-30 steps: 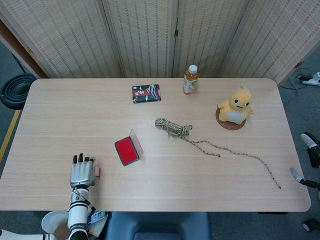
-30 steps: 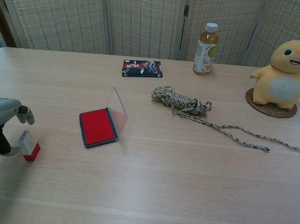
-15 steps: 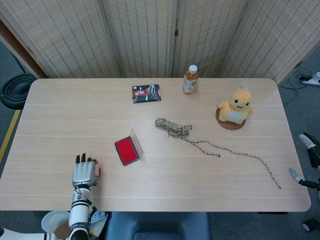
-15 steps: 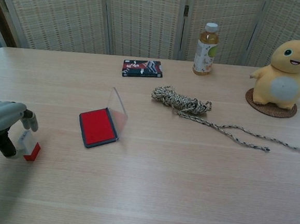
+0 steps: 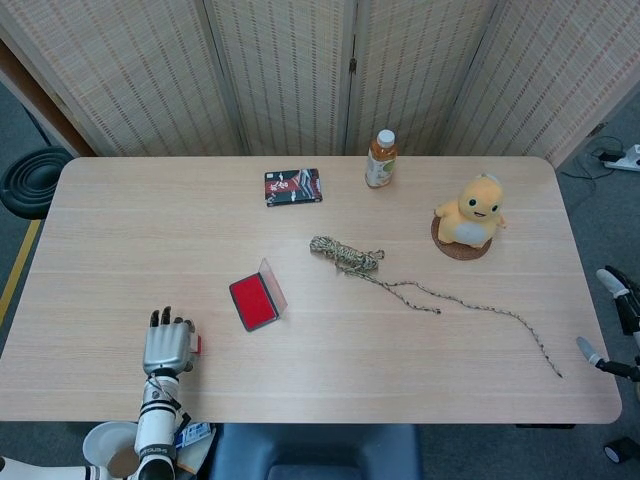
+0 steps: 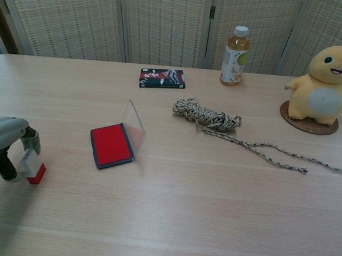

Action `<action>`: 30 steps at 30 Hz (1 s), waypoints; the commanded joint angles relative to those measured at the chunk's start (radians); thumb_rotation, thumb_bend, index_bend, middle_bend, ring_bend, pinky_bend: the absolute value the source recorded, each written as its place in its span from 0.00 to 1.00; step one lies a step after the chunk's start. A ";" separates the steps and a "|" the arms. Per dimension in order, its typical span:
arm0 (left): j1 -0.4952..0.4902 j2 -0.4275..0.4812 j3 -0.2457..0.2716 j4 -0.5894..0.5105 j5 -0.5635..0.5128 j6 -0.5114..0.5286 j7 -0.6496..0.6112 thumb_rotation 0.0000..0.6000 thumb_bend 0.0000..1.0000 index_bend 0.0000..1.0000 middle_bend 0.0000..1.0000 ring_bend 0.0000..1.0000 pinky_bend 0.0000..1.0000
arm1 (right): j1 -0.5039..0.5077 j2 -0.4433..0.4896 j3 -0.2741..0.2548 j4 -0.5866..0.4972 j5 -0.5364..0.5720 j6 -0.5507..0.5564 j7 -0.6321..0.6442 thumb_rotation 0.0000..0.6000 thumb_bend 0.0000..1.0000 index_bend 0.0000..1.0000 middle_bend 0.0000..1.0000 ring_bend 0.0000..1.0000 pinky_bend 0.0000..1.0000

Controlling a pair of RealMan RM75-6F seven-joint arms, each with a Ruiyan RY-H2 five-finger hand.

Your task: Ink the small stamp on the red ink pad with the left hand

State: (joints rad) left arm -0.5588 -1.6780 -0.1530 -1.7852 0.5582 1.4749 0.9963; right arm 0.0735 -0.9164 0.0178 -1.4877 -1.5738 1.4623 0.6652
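Fingers [image 6: 30, 142] pinching small stamp [image 6: 30, 165], clear in chest view; head view mostly hides stamp.

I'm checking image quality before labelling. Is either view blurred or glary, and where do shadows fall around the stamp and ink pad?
Head view: sharp, evenly lit, no glare on the table. Chest view: also sharp; a soft shadow lies under the left hand and stamp, and the ink pad with its clear raised lid casts a faint one to its right.
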 commanded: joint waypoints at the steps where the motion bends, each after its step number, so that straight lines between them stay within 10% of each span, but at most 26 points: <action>1: 0.001 0.002 0.002 0.003 0.005 -0.002 -0.005 1.00 0.31 0.36 0.32 0.04 0.00 | 0.000 0.000 0.000 -0.001 0.000 0.001 -0.002 1.00 0.31 0.00 0.00 0.00 0.00; 30: 0.008 0.023 0.011 -0.008 0.041 0.025 -0.014 1.00 0.31 0.51 0.50 0.24 0.22 | -0.002 -0.003 -0.002 -0.010 0.004 0.002 -0.030 1.00 0.31 0.00 0.00 0.00 0.00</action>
State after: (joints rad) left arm -0.5507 -1.6556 -0.1417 -1.7930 0.5992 1.4991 0.9819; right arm 0.0711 -0.9192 0.0162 -1.4971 -1.5700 1.4641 0.6357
